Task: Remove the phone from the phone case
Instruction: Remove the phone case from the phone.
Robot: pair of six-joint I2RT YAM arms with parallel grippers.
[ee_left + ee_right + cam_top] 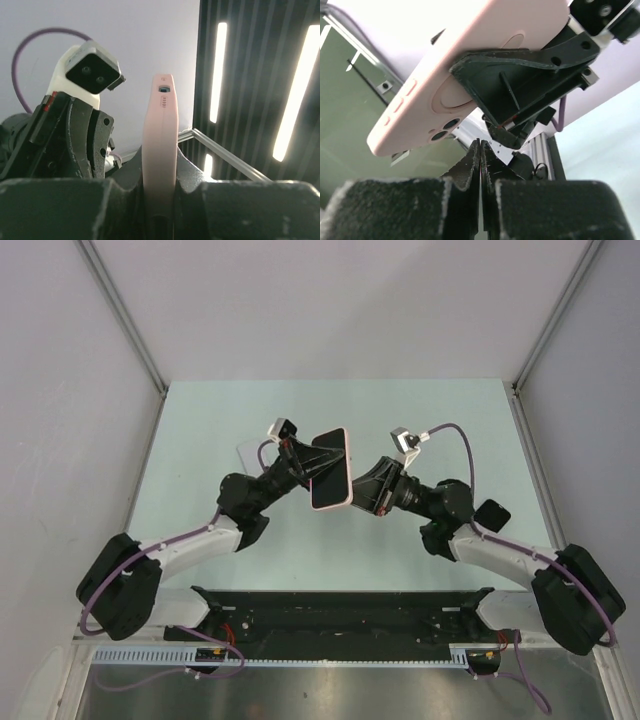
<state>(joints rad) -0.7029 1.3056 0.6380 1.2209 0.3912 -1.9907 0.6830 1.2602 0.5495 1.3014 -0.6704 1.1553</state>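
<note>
1. Left gripper (307, 466) is clamped on the case (160, 145), holding it up off the table (200, 430), probably to steady it for the other arm.
2. Phone (331, 476) sits inside the case, pink rim all round; not out yet.
3. Right gripper (480, 150) has its fingers together and empty, just beside the case's back, likely set to push.
4. In the way: a left finger covers the middle of the case's back.
5. Pale flat thing (247, 453) lies on the table to the left of the case, partly hidden.
</note>
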